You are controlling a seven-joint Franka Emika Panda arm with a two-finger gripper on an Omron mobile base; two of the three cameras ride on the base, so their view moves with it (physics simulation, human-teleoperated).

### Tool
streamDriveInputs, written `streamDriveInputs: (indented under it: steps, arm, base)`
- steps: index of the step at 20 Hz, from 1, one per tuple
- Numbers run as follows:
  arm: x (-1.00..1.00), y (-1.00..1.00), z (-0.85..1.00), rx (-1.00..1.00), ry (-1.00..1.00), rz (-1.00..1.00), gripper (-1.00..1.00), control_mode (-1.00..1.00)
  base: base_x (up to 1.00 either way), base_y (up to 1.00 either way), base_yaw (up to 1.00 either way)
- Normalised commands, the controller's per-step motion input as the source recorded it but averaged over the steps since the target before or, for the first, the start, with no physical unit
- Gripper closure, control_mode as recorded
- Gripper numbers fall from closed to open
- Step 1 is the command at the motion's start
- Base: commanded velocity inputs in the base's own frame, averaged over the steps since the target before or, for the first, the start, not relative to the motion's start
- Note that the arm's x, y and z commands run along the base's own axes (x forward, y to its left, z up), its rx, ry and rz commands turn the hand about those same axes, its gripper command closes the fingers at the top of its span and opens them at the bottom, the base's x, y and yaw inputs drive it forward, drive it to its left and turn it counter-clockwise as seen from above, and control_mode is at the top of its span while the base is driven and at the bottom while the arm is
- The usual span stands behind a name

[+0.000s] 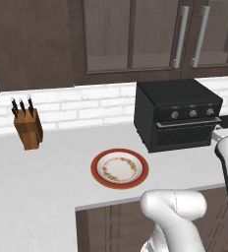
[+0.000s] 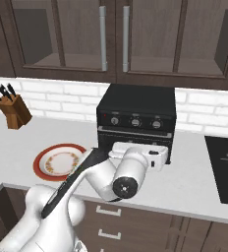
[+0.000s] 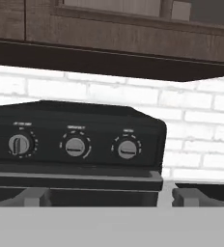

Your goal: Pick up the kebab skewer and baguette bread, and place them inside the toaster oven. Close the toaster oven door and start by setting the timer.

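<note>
The black toaster oven (image 1: 177,115) stands at the back of the counter, and its door (image 2: 134,139) is shut upright, with the bar handle (image 3: 75,179) across its top. Three silver knobs sit in a row above the handle, at the left (image 3: 21,144), middle (image 3: 76,146) and right (image 3: 127,149). My gripper (image 3: 111,197) is open and empty. It sits level with the handle, close in front of the door, with one fingertip (image 3: 34,195) low on each side of the hand view. The kebab skewer and baguette bread are out of view.
A red-rimmed plate (image 1: 119,169) lies bare on the counter, left of the oven. A wooden knife block (image 1: 27,127) stands at the far left by the brick wall. A dark cooktop (image 2: 226,167) lies right of the oven. Cabinets (image 2: 111,39) hang overhead.
</note>
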Motion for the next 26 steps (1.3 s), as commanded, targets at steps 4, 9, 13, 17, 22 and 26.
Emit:
streamDriveInputs:
  steps: [4,9,13,17,22,26]
  arm:
    - [-0.11,0.97,0.27,-0.06,0.01,0.05,-1.0,-1.0]
    - [0.0,0.97,0.17,-0.04,0.01,0.05,-1.0,-1.0]
    - [0.04,0.65,0.17,0.0,0.0,0.0,-1.0,-1.0]
    - [0.28,0.18,0.13,0.0,0.0,-0.04,-1.0,-1.0]
    - [0.31,0.0,0.04,0.02,0.02,-0.09,-1.0,-1.0]
    - [0.25,0.07,0.0,0.0,0.03,-0.02,-1.0,-1.0]
  base:
    - [0.0,0.0,0.0]
    - [0.0,0.0,0.0]
    - [0.0,0.0,0.0]
    - [0.0,0.0,0.0]
    - [0.0,0.0,0.0]
    - [0.0,0.0,0.0]
